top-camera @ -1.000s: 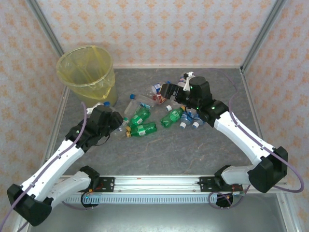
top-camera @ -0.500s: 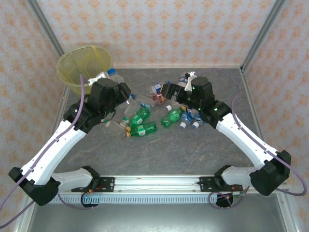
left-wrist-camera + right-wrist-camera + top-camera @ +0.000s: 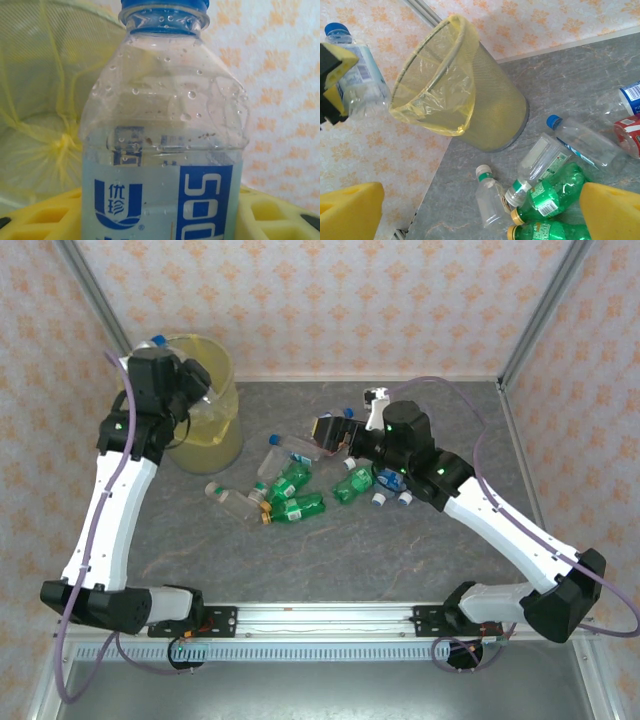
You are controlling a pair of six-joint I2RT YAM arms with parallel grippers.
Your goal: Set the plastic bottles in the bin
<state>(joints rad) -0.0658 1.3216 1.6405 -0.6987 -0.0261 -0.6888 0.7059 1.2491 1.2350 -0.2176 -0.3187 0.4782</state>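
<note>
Bottle (image 3: 165,150) is clamped in left hand (image 3: 175,375) above the bin (image 3: 218,435), upper left. Next, let it drop in. Right hand (image 3: 328,430) is apart, empty.

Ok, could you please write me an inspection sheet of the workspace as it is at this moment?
Surface: grey stone-look table; no spill seen.
Job's things: bin with a yellow liner stands at the far left. One clear blue-capped bottle is held above the bin, not yet dropped. The loose bottles lie mid-table, among them a green bottle.
Clutter: nothing seen.
Grippers: left pincer is shut on the clear blue-capped bottle. Right pincer is open above the loose bottles and holds nothing.
Cables: a purple cable runs along each arm.
Surroundings: patterned walls, metal frame posts.
</note>
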